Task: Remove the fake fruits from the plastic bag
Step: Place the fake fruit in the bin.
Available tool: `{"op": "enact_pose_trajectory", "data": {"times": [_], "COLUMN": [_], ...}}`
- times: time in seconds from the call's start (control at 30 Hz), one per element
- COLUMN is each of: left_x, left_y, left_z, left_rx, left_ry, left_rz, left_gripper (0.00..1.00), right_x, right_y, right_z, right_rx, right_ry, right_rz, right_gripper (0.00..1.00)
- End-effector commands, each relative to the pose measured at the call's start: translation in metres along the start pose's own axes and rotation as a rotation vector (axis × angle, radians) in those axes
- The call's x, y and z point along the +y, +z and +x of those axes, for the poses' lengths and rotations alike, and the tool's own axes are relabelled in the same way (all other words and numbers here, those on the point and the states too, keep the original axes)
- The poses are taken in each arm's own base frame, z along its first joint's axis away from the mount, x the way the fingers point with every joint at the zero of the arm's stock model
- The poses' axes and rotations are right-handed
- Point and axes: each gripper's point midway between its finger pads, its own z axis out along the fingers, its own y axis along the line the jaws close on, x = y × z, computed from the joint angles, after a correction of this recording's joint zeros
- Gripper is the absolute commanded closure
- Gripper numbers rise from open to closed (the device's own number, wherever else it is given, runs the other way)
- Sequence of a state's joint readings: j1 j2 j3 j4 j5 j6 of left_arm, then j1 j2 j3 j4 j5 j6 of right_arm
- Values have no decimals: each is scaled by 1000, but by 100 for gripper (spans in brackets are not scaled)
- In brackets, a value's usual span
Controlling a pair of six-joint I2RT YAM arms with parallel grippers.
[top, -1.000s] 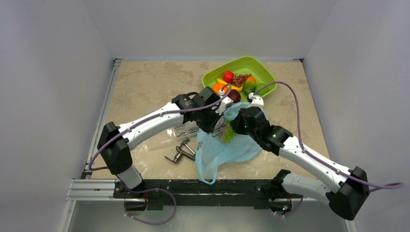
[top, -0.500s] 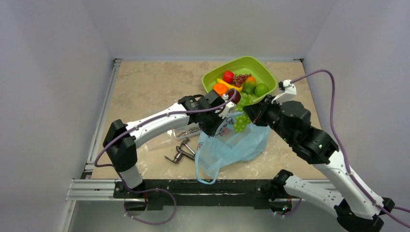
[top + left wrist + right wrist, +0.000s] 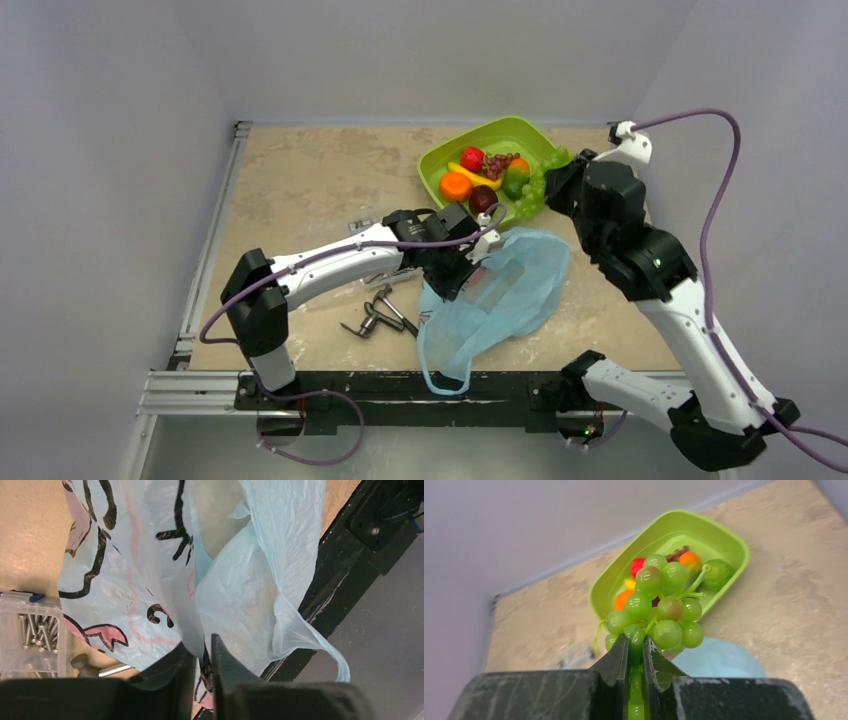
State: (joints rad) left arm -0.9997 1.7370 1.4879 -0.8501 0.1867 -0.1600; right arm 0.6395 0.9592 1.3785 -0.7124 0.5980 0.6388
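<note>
Closest to me, the black rail (image 3: pixel 420 392) carries both arm bases, and one loop handle (image 3: pixel 445 375) of the plastic bag (image 3: pixel 515 285) droops over the near edge of the counter (image 3: pixel 300 180) onto it. Just beyond, left of the bag, grey metal tools (image 3: pixel 378 310) lie on the stone-patterned top, and the left wrist view shows a clear box of screws (image 3: pixel 30 635) with a small blue clip beside the bag's edge. The left arm (image 3: pixel 330 262) reaches in from the left, and the left jaws are all but closed, pinching a fold of the bag's thin blue film between them. The bag lies slumped and flattened on the counter, spreading to the right of that pinch. Its print is bold black strokes with pink outlines, like a cartoon drawing; I cannot read any of it as letters. Farther back, the right arm (image 3: pixel 650 260) is raised, and the right jaws are clamped tight on the lower part of the green grape bunch (image 3: pixel 659 615), holding it in the air at the right end of the green tray (image 3: pixel 505 130). In the tray, near the far edge of the counter, sit an orange (image 3: pixel 455 186), a banana (image 3: pixel 470 172), a dark plum (image 3: pixel 484 198), a red fruit (image 3: pixel 472 158), a red grape bunch (image 3: pixel 497 162) and a green piece (image 3: pixel 515 180).
</note>
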Motion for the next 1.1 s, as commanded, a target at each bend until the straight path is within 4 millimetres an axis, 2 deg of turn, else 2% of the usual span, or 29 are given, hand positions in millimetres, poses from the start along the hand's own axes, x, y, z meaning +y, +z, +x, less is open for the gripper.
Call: {"op": "enact_pose_trajectory", "data": {"times": [0.0, 0.17, 0.2, 0.33, 0.47, 0.57, 0.67, 0.7, 0.77, 0.87, 0.97, 1.07], "left_x": [-8, -2, 2, 26, 62, 85, 96, 97, 98, 96, 94, 94], "left_y": [-21, -44, -49, -81, -127, -158, -180, -184, -187, -188, -186, -185], "left_z": [-18, -25, -25, -32, -39, -38, -34, -34, -32, -33, -33, -33], "left_rx": [-94, -179, -196, -313, -489, -597, -667, -685, -706, -719, -720, -720], "left_ry": [54, 72, 75, 69, 28, -5, -27, -28, -27, -16, -15, -11], "left_rz": [20, -34, -57, -192, -414, -569, -650, -659, -665, -651, -640, -635], "left_gripper": [79, 43, 39, 26, 7, 4, 4, 4, 4, 4, 5, 5], "right_x": [-8, -11, -13, -13, -15, -20, -29, -32, -38, -41, -39, -42], "right_y": [58, 133, 151, 195, 235, 262, 286, 292, 302, 309, 306, 292], "right_z": [-28, -2, 7, 25, 42, 57, 73, 77, 85, 92, 92, 86], "right_rx": [-80, 19, 39, 77, 126, 163, 207, 220, 239, 257, 266, 262], "right_ry": [-18, -85, -102, -115, -109, -117, -132, -137, -147, -170, -179, -189], "right_rz": [44, 84, 96, 118, 129, 140, 179, 197, 217, 226, 211, 215], "right_gripper": [100, 100, 100, 100, 100, 100, 100, 98, 78, 58, 44, 37]}}
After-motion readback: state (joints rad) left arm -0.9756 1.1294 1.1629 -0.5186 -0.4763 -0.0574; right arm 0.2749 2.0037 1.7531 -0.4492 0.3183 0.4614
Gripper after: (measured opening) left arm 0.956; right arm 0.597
